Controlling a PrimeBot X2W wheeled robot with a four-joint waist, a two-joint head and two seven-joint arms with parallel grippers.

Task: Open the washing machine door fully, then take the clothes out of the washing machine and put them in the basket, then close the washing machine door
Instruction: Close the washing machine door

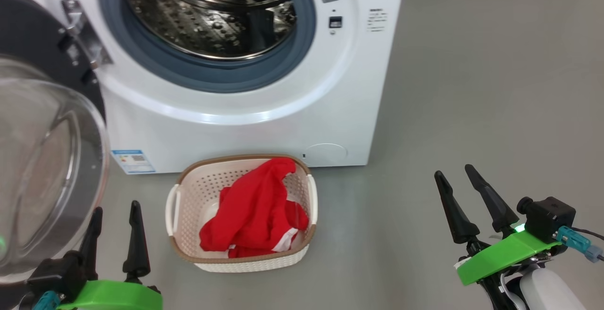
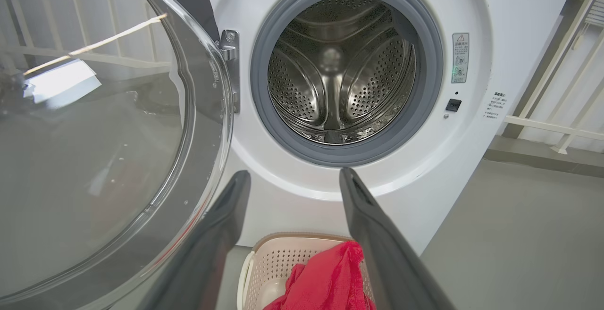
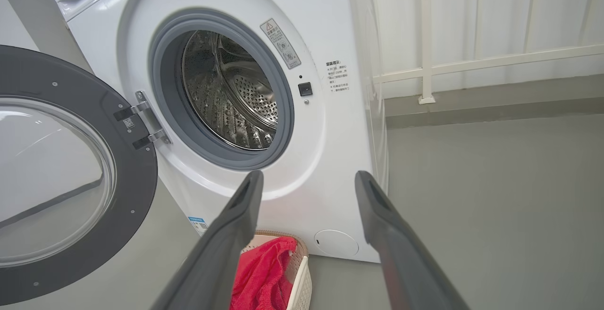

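Door [image 1: 42, 168]: stands wide open, left of drum [image 2: 337, 74], just beside left hand [image 1: 116, 207]; right hand [image 1: 454, 171] well apart | Hands: both open, empty | Clothes [image 1: 257, 211]: in basket [image 1: 188, 192] before washing machine [image 1: 245, 126] | Drum: seems empty, near wall unseen | Pending: close door

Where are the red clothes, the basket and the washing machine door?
red clothes [image 1: 255, 206], head view, middle of the fabric
basket [image 1: 200, 187], head view, bare perforated inner wall
washing machine door [image 3: 137, 178], right wrist view, black rim near the hinges
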